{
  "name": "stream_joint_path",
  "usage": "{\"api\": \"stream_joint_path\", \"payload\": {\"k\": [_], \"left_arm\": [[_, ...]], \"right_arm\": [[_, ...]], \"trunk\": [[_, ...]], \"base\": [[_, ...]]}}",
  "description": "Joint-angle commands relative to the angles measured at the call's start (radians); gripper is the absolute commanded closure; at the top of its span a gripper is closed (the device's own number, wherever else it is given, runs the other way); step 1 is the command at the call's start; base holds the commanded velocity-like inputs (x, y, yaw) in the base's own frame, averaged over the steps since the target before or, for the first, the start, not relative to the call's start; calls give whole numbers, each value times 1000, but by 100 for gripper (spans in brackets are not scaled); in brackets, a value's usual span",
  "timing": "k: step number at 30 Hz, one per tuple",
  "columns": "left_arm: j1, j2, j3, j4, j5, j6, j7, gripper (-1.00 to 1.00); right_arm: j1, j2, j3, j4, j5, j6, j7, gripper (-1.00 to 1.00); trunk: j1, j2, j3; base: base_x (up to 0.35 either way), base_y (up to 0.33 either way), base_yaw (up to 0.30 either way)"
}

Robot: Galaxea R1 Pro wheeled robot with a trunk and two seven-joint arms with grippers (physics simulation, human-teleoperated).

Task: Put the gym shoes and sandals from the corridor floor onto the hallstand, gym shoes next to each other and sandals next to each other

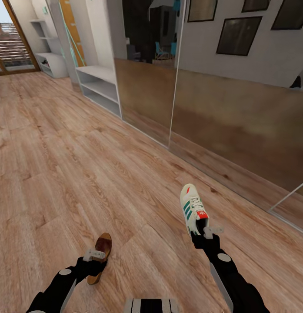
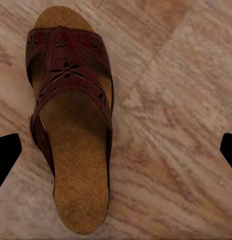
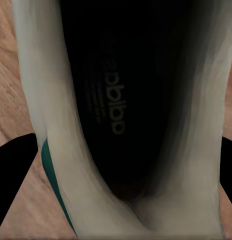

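So I'm standing on the corridor floor (image 1: 81,174), a big run of wood-grain planks, and the hallstand (image 1: 99,84) is way off at the far left against the wall, pale and low with two open tiers. It's well apart from me, so nothing is getting placed from here; my guess is I load both arms first so it's one trip. My right gripper (image 1: 205,231) is pinched on the heel end of a gym shoe (image 1: 192,208), toe pointing away from me. The right wrist view looks straight down into the dark insole, with my fingers (image 3: 11,170) on either side of the collar, which looks like a decent rigid grab spot. My left gripper (image 1: 95,255) hangs over a sandal (image 1: 100,256) lying on the planks near left. In the wrist view my fingertips (image 2: 7,152) are spread wide and the sandal (image 2: 71,115) sits off toward one of them, so I'd recentre before closing.
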Motion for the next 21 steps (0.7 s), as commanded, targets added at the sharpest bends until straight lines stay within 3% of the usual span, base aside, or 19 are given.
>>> {"api": "stream_joint_path", "payload": {"k": [1,12,21], "left_arm": [[0,0,6,-2,-6,5,-8,-100],[0,6,6,0,-8,5,-5,-100],[1,11,9,0,-6,1,-1,-100]], "right_arm": [[0,-1,5,-2,-7,5,-9,100],[0,-1,5,-2,-7,5,-9,100],[0,-1,5,-4,-7,5,-9,100]], "trunk": [[0,-1,-6],[5,-3,-66],[5,-3,-73]], "base": [[0,0,0],[0,0,0],[0,0,0]]}}
